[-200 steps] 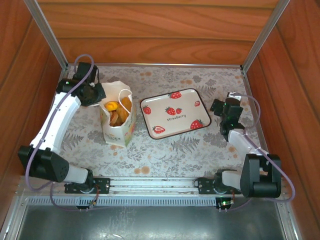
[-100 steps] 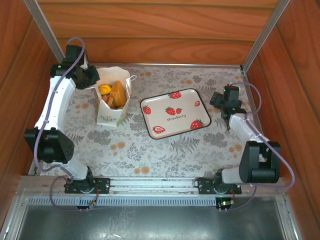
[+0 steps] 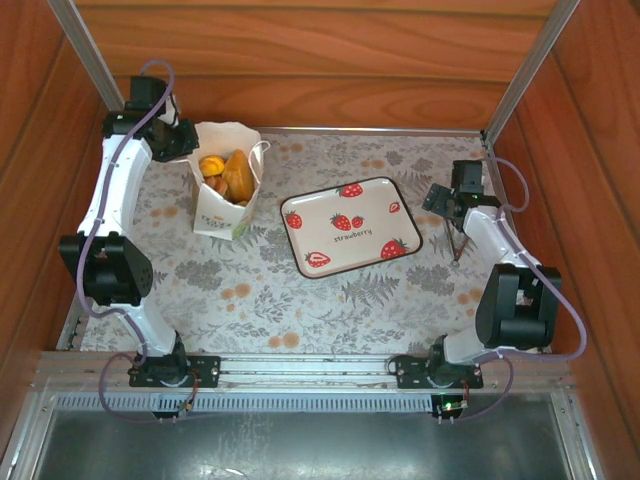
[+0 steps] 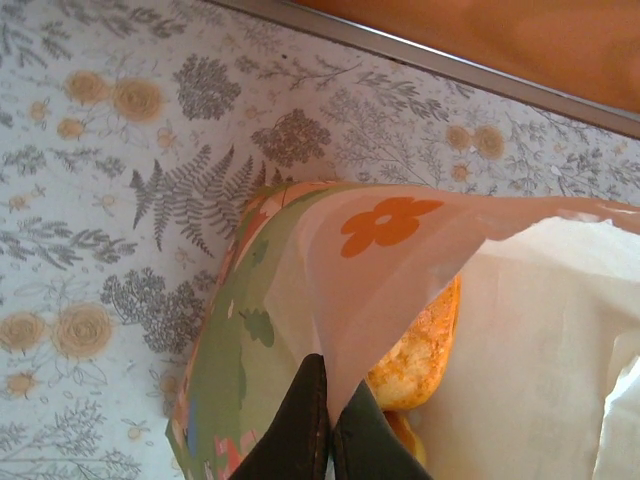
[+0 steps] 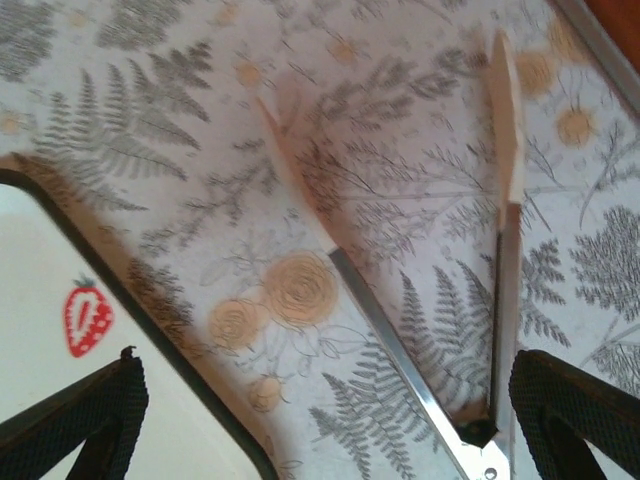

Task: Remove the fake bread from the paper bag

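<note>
Currently bag-opening step, we reckon: left end effector [image 4: 328,405] pinched shut on paper bag [image 4: 380,270] rim, fake bread [image 4: 425,340] inside, just ahead. Right end effector [image 5: 320,420] wide open, empty, tongs [image 5: 385,320] directly beneath; we'd grab those next.

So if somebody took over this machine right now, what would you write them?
Left hand: shut, pinching the rim of the paper bag at the far left of the table.
Right hand: open, above the tongs lying on the cloth, right of the strawberry tray; not gripping them.
Bread: inside the upright, open bag.
Done: bag mouth held open.
Left: pick up the tongs, probably, and lift every bread out.
</note>
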